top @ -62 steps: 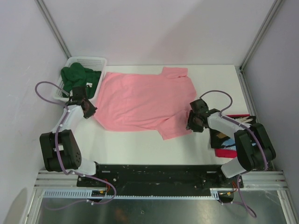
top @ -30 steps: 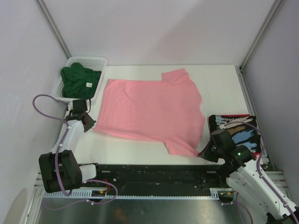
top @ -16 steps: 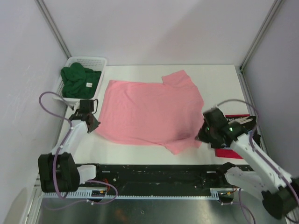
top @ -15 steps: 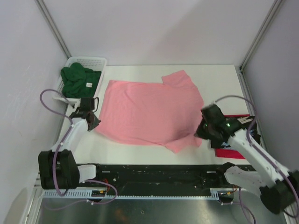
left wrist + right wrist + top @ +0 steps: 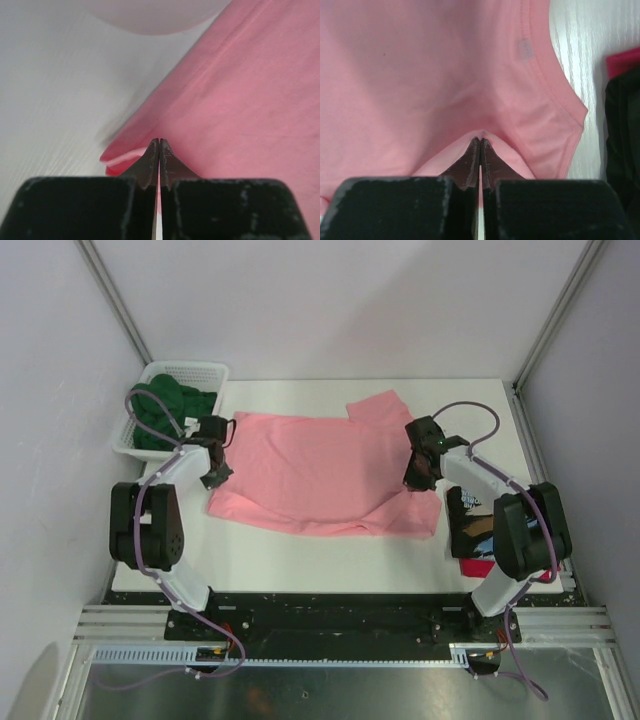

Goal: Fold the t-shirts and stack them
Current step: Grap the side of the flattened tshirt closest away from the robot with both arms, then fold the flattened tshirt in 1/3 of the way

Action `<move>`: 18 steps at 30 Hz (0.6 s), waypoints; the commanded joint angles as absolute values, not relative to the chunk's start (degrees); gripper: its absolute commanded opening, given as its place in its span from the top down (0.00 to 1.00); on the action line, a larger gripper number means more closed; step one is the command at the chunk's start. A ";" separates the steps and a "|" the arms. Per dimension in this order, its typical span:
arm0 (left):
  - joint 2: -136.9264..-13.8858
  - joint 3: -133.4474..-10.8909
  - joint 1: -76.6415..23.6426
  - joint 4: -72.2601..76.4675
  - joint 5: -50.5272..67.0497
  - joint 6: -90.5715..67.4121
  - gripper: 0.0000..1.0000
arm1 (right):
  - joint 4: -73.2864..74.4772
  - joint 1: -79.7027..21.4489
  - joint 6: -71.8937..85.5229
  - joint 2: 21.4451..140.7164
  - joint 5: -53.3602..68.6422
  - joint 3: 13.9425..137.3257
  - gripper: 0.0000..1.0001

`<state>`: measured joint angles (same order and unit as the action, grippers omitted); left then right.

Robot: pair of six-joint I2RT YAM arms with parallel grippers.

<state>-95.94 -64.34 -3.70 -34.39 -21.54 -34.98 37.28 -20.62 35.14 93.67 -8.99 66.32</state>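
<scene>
The salmon-pink t-shirt lies spread on the worktop, its long axis running left to right between the two arms. What looks like the neckline is at the right end and the hem is at the left. The left tool is pressed together on a small fold at the shirt's left edge. The right tool is likewise closed, pinching up a little tent of pink cloth just beside the ribbed neck band. Each arm has the end nearer to it, so neither needs to reach across.

The fold likely turns on this: the free cloth lies beyond and between the tools, so a fold along the length would mean both pinches travelling together — one lagging would skew the crease.

The dark green t-shirt sits in the basket at the far left. The black printed t-shirt and the red t-shirt lie stacked by the right arm.
</scene>
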 commanded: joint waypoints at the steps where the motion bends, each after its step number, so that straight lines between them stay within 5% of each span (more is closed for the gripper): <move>1: -96.10 -67.24 -3.88 -34.02 -25.41 -34.81 1.00 | 34.36 -19.58 32.23 95.61 -9.90 71.42 1.00; 18: -92.96 -68.88 -3.03 -34.05 -27.44 -34.23 1.00 | 37.27 -15.99 31.03 91.54 -11.49 71.81 1.00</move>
<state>-93.56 -66.22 -3.42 -34.83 -25.93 -34.52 36.77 -16.73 31.88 94.13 -9.76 69.89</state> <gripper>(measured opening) 0.003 0.010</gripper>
